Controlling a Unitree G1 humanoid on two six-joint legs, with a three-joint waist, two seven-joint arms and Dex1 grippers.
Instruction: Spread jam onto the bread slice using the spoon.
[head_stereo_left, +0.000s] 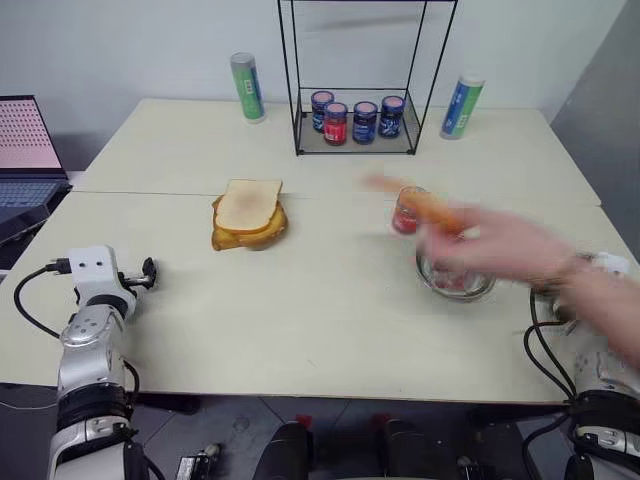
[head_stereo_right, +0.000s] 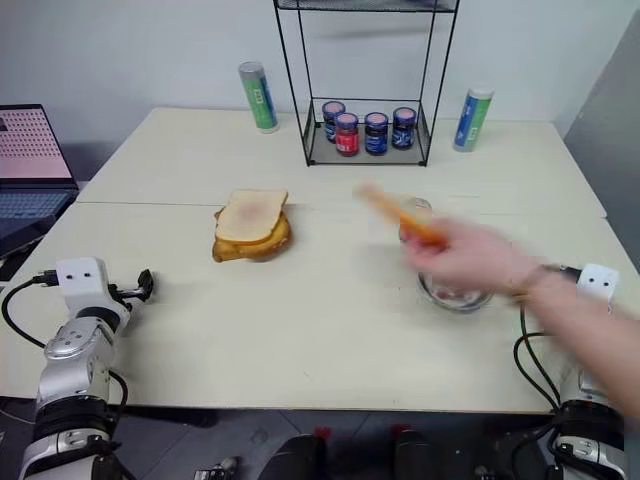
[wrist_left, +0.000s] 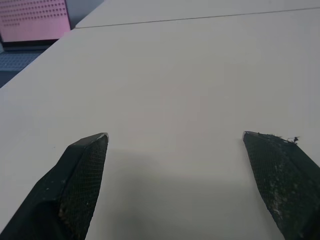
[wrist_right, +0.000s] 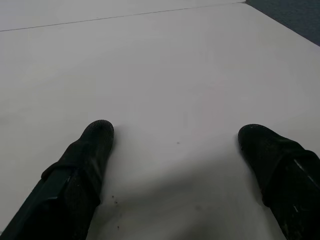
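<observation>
Evidently nothing is begun — both the left claw (wrist_left: 175, 145) and right claw (wrist_right: 175, 135) gape wide and empty over bare table (head_stereo_left: 300, 320), the bread slice (head_stereo_left: 249, 204) unspread atop toasted slices, a person's hand (head_stereo_left: 500, 245) blurring over the jam (head_stereo_left: 406, 212).

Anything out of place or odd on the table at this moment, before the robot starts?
Yes: a person's hand reaches in from the right, blurred, over the steel dish beside the jam jar. Both claws, left claw and right claw, sit open and empty. The bread slice looks undisturbed.
</observation>
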